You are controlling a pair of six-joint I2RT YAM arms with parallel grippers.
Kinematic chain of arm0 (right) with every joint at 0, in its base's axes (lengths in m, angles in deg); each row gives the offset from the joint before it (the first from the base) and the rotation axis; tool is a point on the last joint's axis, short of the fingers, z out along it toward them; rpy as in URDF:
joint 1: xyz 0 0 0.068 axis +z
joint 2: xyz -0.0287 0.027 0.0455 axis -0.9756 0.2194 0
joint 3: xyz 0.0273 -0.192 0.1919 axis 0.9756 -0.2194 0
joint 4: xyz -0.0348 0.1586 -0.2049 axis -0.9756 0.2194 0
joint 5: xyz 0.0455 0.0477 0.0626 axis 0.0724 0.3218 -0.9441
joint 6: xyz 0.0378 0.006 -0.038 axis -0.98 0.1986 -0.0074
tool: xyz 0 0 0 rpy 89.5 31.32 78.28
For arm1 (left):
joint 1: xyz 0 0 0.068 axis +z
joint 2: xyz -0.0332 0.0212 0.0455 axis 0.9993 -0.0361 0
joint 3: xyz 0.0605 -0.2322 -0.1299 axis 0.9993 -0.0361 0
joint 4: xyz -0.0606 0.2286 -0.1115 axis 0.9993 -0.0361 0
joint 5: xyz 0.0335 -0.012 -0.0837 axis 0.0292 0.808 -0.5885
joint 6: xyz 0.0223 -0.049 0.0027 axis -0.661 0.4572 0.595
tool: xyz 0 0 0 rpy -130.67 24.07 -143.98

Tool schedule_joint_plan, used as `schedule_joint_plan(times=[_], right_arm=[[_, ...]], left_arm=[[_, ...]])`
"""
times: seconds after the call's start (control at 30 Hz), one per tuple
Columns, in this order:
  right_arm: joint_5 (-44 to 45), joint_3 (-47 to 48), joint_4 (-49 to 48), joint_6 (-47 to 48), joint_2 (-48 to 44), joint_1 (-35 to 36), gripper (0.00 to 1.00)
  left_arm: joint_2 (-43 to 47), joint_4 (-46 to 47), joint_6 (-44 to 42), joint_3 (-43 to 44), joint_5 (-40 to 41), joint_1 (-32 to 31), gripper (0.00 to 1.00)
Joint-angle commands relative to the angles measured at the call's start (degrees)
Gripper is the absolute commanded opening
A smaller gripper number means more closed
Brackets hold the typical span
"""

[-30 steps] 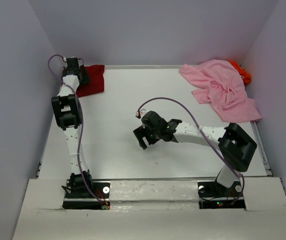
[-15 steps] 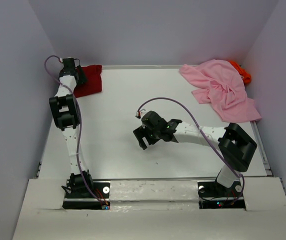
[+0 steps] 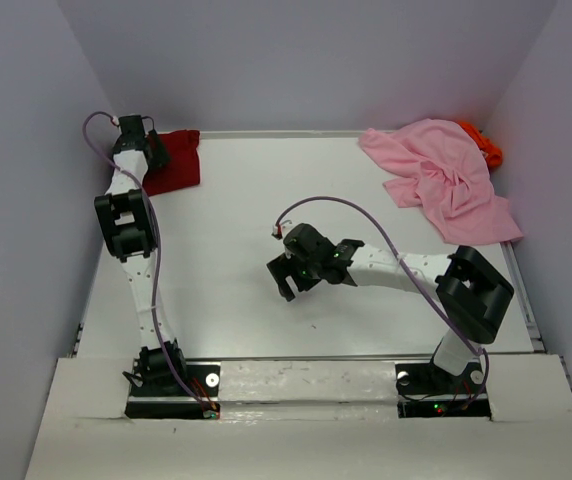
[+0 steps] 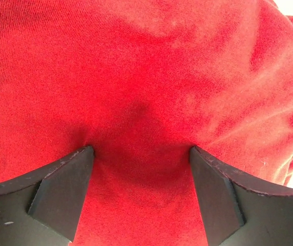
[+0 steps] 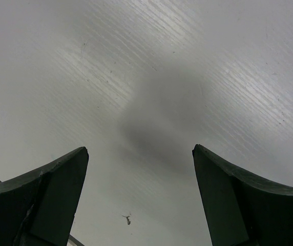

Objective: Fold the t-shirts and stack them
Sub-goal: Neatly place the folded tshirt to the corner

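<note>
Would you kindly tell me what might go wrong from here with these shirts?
The left gripper, open, presses into the dark red shirt in the far-left corner; closing may pinch several layers and bunch it. The pink shirt lies crumpled against the orange shirt, so pulling one may drag the other.

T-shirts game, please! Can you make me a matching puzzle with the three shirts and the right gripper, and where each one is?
Things:
1. dark red t-shirt
2. light pink t-shirt
3. orange t-shirt
4. right gripper

Places:
A. peeking out from behind another shirt, far right corner
B. open above the bare table, near the middle
C. far left corner
D. big crumpled heap on the far right

Pairs: 1-C, 2-D, 3-A, 4-B
</note>
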Motion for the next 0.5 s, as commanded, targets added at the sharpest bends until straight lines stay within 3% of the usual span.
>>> schedule_joint_plan(times=[0.0,0.47], right_arm=[[-0.9,-0.6,-2.2,-0.2,-0.8,0.5,0.89],[1.2,-2.8,-3.2,0.3,-3.3,0.5,0.89]], left_arm=[[5.8,-1.3,0.1,2.2,-0.1,-0.7,0.88],[19.2,0.9,-1.6,-1.4,4.9,-8.2,0.9]])
